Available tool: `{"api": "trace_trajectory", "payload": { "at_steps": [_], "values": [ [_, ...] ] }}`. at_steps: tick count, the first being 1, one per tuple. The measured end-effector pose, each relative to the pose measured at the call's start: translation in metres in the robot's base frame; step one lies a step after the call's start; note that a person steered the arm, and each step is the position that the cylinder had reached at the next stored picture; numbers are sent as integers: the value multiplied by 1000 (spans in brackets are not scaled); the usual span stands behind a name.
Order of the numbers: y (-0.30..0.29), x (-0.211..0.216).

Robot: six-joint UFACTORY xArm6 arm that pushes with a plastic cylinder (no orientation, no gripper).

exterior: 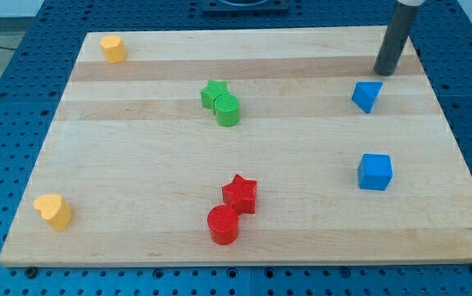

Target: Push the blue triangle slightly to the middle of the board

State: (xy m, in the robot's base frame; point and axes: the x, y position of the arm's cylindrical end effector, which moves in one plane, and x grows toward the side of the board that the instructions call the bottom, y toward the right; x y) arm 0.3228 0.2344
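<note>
Blue triangle (367, 95) sits just below my tip (383, 72), apart, on the board (137, 164).

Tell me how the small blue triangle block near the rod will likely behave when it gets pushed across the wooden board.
The small blue triangle block looks rigid, so it should slide rather than flex. Its angled faces may make it swivel if my tip, now just toward the view's top-right of it, hits off-centre. The smooth wooden board probably offers little drag, and the block sits low, so tipping seems unlikely.
</note>
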Motion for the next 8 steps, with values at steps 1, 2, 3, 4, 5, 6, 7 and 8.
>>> {"api": "trace_trajectory", "payload": {
  "at_steps": [1,2,3,4,5,6,7,8],
  "values": [
    [25,74],
    [-7,69],
    [-8,-3],
    [-9,-37],
    [-8,-37],
    [-4,-36],
    [-20,-7],
    [1,53]
  ]
}}
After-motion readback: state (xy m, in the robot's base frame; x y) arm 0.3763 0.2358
